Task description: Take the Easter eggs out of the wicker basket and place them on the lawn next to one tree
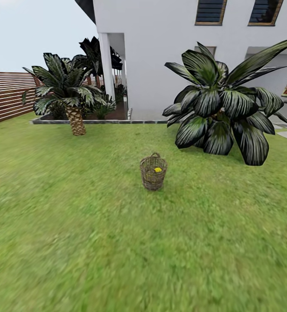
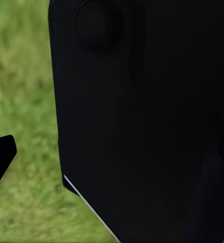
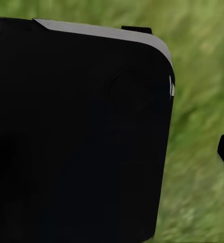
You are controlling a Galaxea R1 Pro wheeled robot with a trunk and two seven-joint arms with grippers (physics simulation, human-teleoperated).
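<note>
Even, bright daylight fills the head view, with no glare. The wide green grass lawn (image 1: pixel 74 242) is smeared and streaky toward the lower edge and sharper farther off. The small brown woven wicker basket (image 1: pixel 153 173) casts only a faint, soft shadow on the grass around its base; a darker patch lies under the broad dark-leaved palm (image 1: pixel 223 108). In both wrist views a black, almost featureless robot body (image 2: pixel 142 126) looms close, perhaps unlit, and the grass behind it is blurred.
</note>
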